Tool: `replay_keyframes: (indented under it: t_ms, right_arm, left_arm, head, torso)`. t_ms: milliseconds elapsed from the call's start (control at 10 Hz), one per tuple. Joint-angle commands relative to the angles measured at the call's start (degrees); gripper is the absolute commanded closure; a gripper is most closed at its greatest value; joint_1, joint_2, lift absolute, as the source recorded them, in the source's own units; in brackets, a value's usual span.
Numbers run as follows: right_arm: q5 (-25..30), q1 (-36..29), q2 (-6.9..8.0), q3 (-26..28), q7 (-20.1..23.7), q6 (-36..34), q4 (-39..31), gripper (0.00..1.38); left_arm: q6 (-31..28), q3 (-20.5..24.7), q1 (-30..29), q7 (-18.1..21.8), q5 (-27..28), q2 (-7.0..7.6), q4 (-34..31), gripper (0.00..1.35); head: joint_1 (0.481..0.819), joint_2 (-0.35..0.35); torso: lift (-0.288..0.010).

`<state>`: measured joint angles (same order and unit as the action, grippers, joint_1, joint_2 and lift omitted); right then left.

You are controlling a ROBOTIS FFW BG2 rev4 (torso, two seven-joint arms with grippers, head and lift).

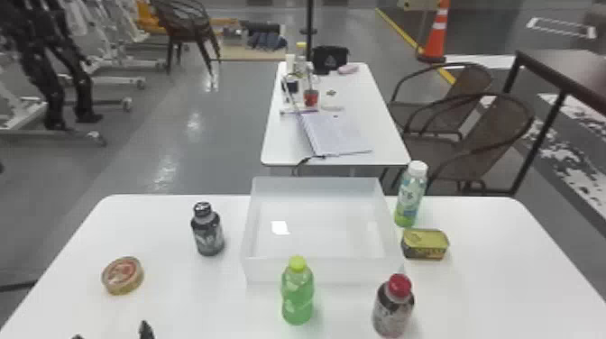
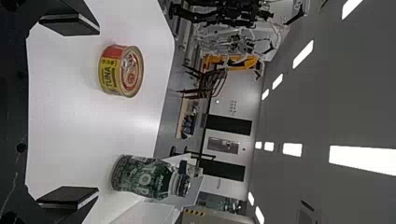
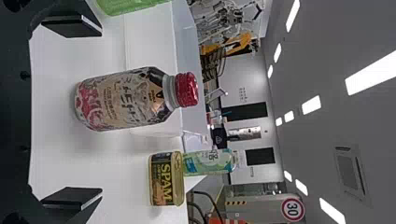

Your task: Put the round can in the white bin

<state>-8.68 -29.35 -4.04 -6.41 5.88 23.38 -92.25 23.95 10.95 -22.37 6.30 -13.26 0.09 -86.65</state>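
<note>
My right gripper point(image 3: 101, 111) is set open. Framed between its fingers, a red-capped bottle point(image 3: 123, 100) stands upright on the white table point(image 3: 56, 140), ahead of the white bin point(image 3: 149, 51). Secondary items: rectangular tin point(image 3: 166, 179), blue-and-green bottle point(image 3: 210, 161), partly visible green bottle point(image 3: 126, 4).

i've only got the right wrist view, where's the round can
Observer: In the head view, the round can sits on the left part of the table.
Operator: does the left gripper have it
Observer: No, the left wrist view shows the left gripper open, nothing gripped.
Operator: anything standing between can and bin
Observer: Yes, a dark bottle stands just left of the white bin.
</note>
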Motion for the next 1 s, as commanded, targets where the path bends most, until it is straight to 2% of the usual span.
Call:
replay_keyframes:
  t_ms: [0,200,400,600,700,900]
  right_arm:
    - [-0.2,0.1,0.00,0.0,0.0,0.0,0.1,0.09]
    - [-0.6,0.2,0.00,0.0,0.0,0.0,0.4,0.09]
    - [-0.8,0.3,-0.09,-0.1,0.1,0.0,0.6,0.09]
    - [-1.2,0.3,-0.18,-0.1,0.0,0.0,0.6,0.09]
    - [-1.5,0.4,-0.18,-0.1,0.1,0.0,0.8,0.09]
    - [-1.5,0.7,-0.18,-0.1,0.1,0.0,0.9,0.09]
  left_arm:
    - [-2.9,0.9,1.4,0.0,0.0,-0.24,0.0,0.10]
    - [-9.0,2.1,3.4,-0.4,2.3,-0.24,-1.2,0.10]
    - [-12.3,3.3,4.9,0.3,3.1,0.00,-1.1,0.10]
    - [-18.5,4.2,8.0,3.8,3.3,2.11,-0.6,0.10]
    - [-20.6,5.7,10.9,6.7,5.2,2.20,1.0,0.10]
    - [-25.4,10.1,15.6,11.4,10.4,0.97,2.4,0.10]
  head:
    - [0.549,0.000]
    - [0.549,0.000]
    - [0.549,0.000]
    - [0.549,0.000]
    - [0.549,0.000]
    - [0.549,0.000]
  torso:
    - [-0.100]
    - [-0.100]
    - [-0.100]
    - [-0.100]
    - [-0.100]
    - [-0.100]
